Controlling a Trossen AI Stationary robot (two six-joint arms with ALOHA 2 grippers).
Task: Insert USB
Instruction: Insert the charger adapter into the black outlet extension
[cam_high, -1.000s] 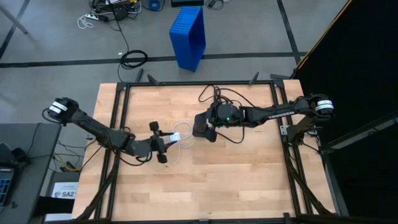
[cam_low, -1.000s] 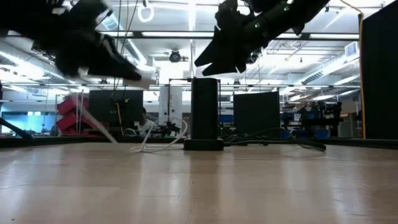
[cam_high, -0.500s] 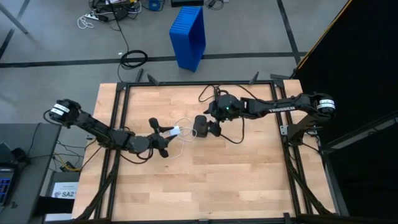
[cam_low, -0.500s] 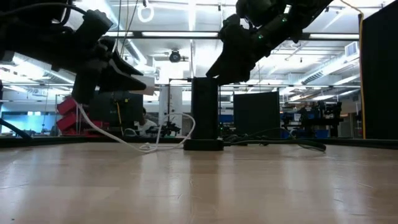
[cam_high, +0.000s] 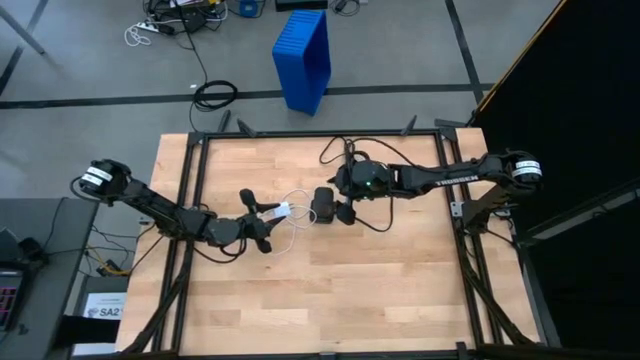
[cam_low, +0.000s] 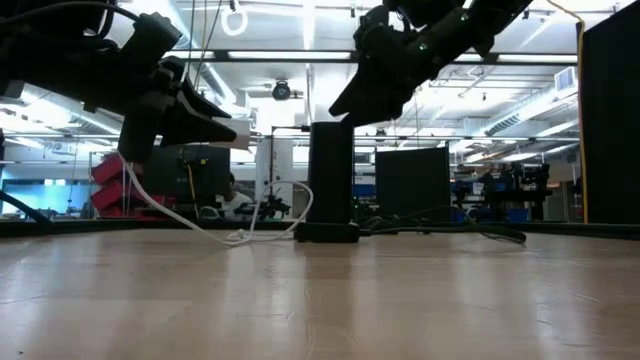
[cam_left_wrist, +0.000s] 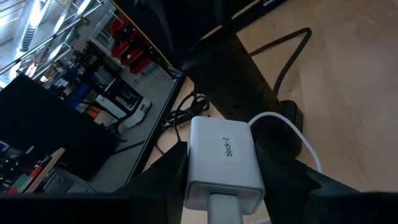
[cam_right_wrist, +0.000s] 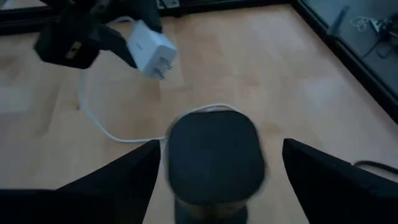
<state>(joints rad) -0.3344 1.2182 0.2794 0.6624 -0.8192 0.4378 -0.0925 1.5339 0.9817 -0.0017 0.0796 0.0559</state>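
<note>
The left gripper, at centre-left of the high view, has its fingers closed on a white charger block with the thin white USB cable plugged into its near end; the cable droops from the block and trails in a loose loop across the wooden surface toward the base of the black tower. In the low view the block is held up off the surface, prongs pointing toward the tower at the frame's middle, just beside its upper part but not touching. The right gripper hovers over the tower's rounded top, its fingers spread wide to either side and holding nothing. The risk, as I judge it, is misalignment: the prongs may meet the tower's wall rather than a socket, and since the right fingers are not gripping the tower, a push from the left could tip or slide it. The slack cable could also snag under the tower's base or tug the block askew in the grip.
</note>
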